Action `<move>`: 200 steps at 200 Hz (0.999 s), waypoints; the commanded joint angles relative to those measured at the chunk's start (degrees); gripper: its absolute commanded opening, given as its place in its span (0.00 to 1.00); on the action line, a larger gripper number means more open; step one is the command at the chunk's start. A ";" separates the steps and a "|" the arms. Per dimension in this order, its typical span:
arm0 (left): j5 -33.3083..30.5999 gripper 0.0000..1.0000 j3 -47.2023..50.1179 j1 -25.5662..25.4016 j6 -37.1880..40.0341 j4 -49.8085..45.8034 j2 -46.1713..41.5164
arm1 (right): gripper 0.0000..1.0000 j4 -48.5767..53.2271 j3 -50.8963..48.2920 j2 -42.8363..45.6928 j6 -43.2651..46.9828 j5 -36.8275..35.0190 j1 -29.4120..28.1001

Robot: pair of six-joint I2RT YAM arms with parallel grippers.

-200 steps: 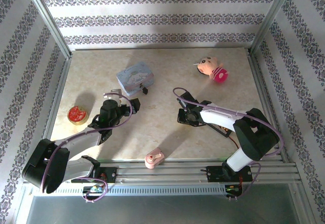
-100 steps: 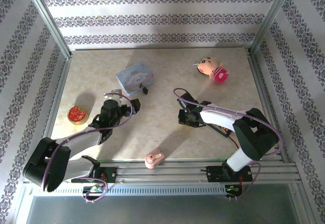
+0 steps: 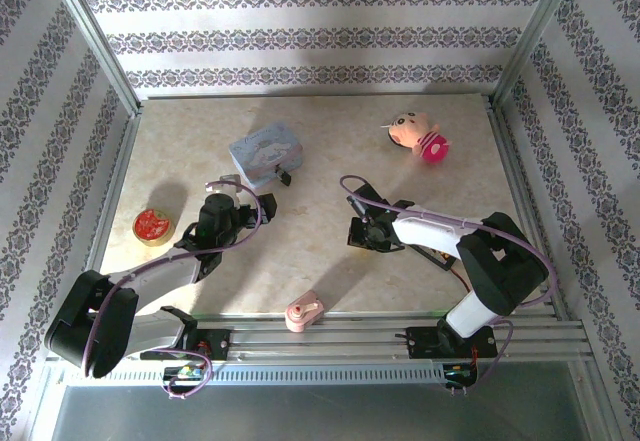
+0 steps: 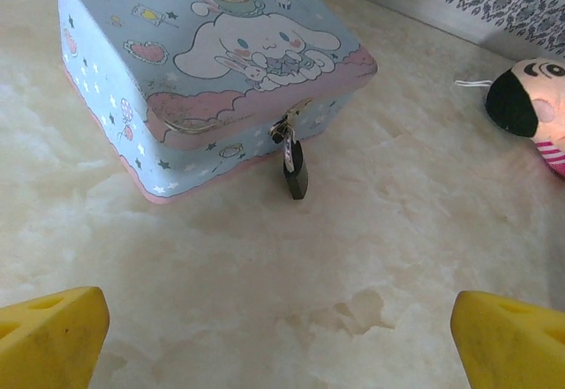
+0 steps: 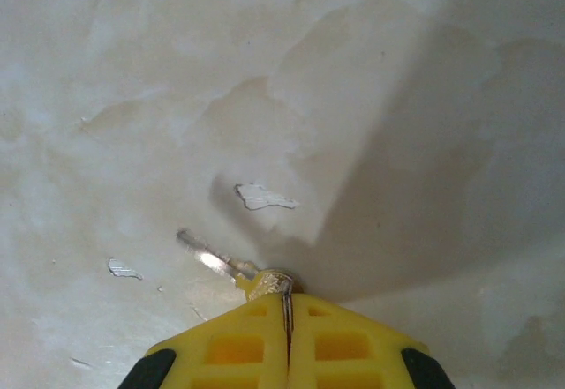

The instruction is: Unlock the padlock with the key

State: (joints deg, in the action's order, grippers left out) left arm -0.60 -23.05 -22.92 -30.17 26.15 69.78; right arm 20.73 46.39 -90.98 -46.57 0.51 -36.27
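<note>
Right gripper (image 5: pixel 287 305) pinches the thin silvery key (image 5: pixel 221 265); left gripper (image 4: pixel 282 345) gapes before the tiny black block padlock (image 4: pixel 295 168), seemingly locked on the blue cartoon tin (image 4: pixel 177 63); inserting and turning remain

Lab-type robot test cell, staged: alu frame posts (image 3: pixel 95 41), wallpaper panels (image 3: pixel 300 36) beyond left gripper (image 3: pixel 247 199), marble-look tabletop (image 3: pixel 330 151) under it.

The yellow-fingered left tool (image 4: pixel 282 332) is held spread wide; the yellow-fingered right tool (image 5: pixel 287 304) is clamped on a small silvery key (image 5: pixel 210 258)
</note>
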 commanded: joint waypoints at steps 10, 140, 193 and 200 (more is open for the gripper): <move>0.98 0.99 -2.39 -0.46 0.28 -3.48 -0.97 | 0.00 0.74 -0.16 2.26 1.44 0.01 -0.84; 20.75 0.66 -12.19 -2.72 -1.75 -5.18 -1.18 | 0.00 -25.41 -11.37 22.60 9.71 3.62 -1.87; 28.79 0.55 -16.26 -7.73 -7.93 -0.28 3.30 | 0.00 -27.39 -11.94 25.48 9.89 2.12 -2.83; 29.53 0.54 -17.09 -8.28 -7.50 -0.66 3.93 | 0.00 -27.57 -11.86 25.61 9.92 2.04 -2.92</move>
State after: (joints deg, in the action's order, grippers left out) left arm 23.46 -37.21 -29.34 -35.05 23.55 71.64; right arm -3.92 35.07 -66.63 -37.52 3.73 -38.44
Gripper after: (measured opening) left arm 0.558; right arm 0.043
